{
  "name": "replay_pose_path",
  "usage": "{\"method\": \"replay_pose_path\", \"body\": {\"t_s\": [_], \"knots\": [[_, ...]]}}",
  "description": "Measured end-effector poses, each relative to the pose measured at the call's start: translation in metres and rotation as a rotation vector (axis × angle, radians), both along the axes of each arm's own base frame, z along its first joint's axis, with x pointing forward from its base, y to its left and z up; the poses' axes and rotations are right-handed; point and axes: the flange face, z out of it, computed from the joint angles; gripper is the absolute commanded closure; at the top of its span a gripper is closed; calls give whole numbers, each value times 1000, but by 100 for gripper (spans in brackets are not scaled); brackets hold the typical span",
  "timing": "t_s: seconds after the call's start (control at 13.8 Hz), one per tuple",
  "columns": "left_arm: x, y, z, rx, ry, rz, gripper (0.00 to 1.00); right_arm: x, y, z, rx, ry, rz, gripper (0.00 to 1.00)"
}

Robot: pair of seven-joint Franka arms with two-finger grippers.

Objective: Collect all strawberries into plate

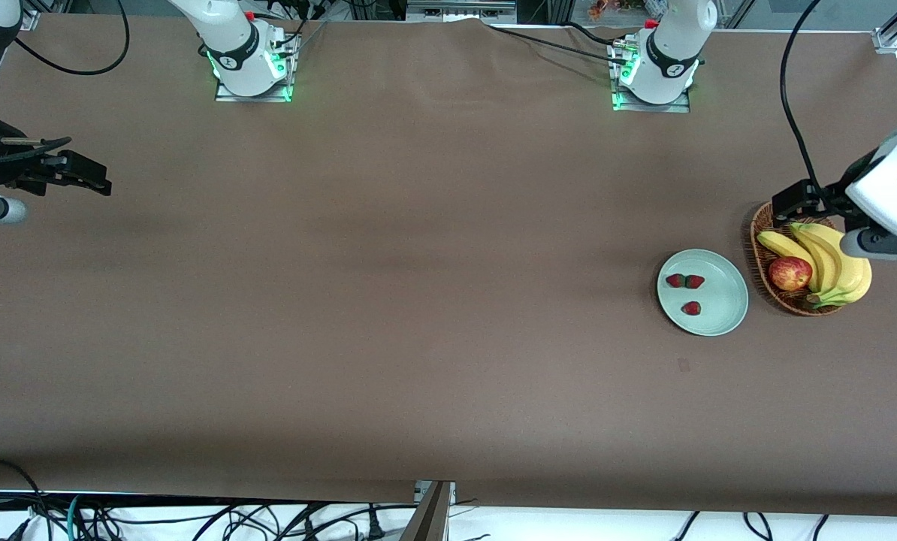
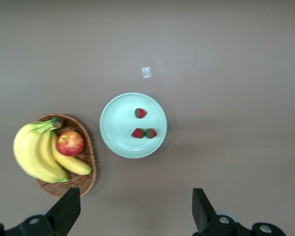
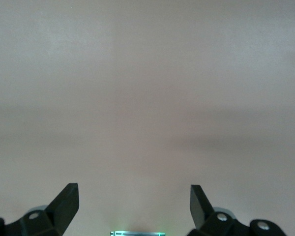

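Brown cloth covers the long table (image 1: 388, 300), and from the front view I see the round, shallow, pale mint-green plate (image 1: 723, 304) toward the left arm's end. On it lie three tiny red strawberries with small green tops (image 1: 685, 281): two touching each other, the third (image 1: 691, 308) apart from them and nearer to the camera. Just beside the plate sits a brown woven wicker basket (image 1: 758, 248) holding a bunch of yellow bananas (image 1: 832, 259) and a round red-yellow apple (image 1: 789, 273). My left pincer (image 1: 794, 197) hangs over the basket's edge, while the right pincer (image 1: 88, 176) waits over bare cloth at the right arm's end.

From the left wrist view I get what the front cannot give: the left pincer (image 2: 136, 209) stands spread wide with nothing between its black fingers (image 2: 66, 209), looking down on plate (image 2: 119, 123), berries (image 2: 143, 132) and basket (image 2: 86, 179) together. A small pale mark (image 2: 146, 72) on the cloth lies near the plate.

From the right wrist view only plain cloth shows, with the right pincer (image 3: 134, 204) likewise spread and holding nothing.
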Motion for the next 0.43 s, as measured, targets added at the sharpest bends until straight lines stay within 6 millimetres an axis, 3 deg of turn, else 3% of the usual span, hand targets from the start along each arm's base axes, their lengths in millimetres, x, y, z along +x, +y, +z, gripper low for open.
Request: {"method": "replay_pose_path", "body": {"t_s": [0.29,0.43], "knots": [[-50,2,-1,-6,-67,4,0,0,0,0,0,0,0,0],[-60,2,-6,-5,-54,6,0,0,0,0,0,0,0,0]]}}
